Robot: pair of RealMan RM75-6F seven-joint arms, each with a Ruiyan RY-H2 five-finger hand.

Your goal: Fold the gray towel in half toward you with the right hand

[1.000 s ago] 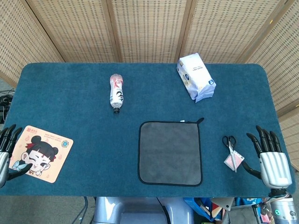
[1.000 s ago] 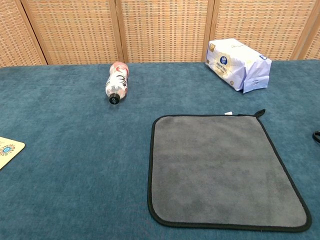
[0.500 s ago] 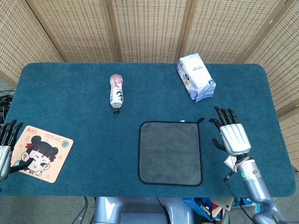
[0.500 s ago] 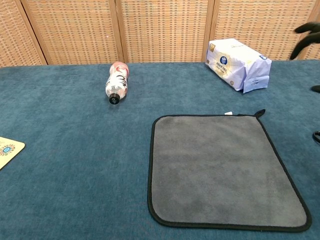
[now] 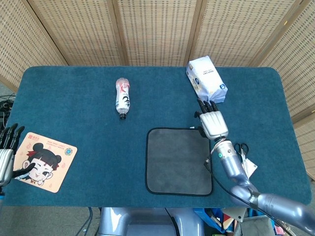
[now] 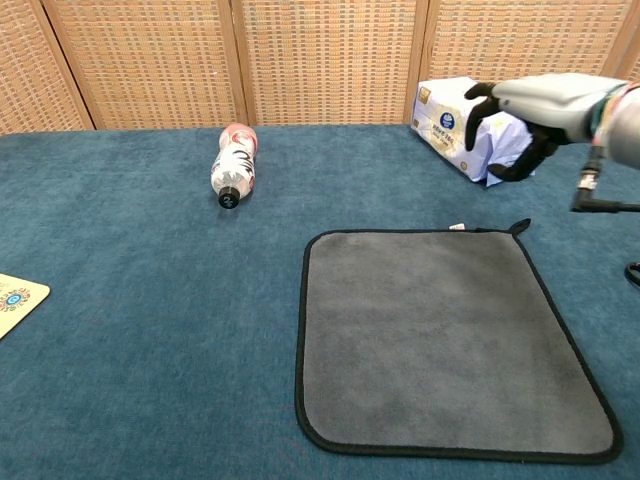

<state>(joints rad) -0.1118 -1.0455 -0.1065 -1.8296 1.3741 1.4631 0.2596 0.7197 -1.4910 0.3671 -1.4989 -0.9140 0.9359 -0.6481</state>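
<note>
The gray towel point(image 5: 179, 160) with a black hem lies flat and unfolded on the blue table, also seen in the chest view point(image 6: 445, 338). Its small black loop sits at the far right corner point(image 6: 519, 226). My right hand point(image 5: 212, 121) hovers above that far right corner, fingers spread and pointing away from me, holding nothing; the chest view shows the right hand point(image 6: 535, 105) raised well off the cloth. My left hand point(image 5: 6, 153) rests open at the table's left edge beside the cartoon mat.
A plastic bottle point(image 5: 122, 97) lies on its side at the back left of the towel. A white tissue pack point(image 5: 206, 80) sits behind the right hand. Scissors point(image 5: 241, 149) and a small pink card lie right of the towel. A cartoon mat point(image 5: 43, 161) is front left.
My right hand has swung from the table's front right edge inward and away from me, ending above the towel's far right corner. The towel has stayed put, and the left hand has moved slightly forward.
</note>
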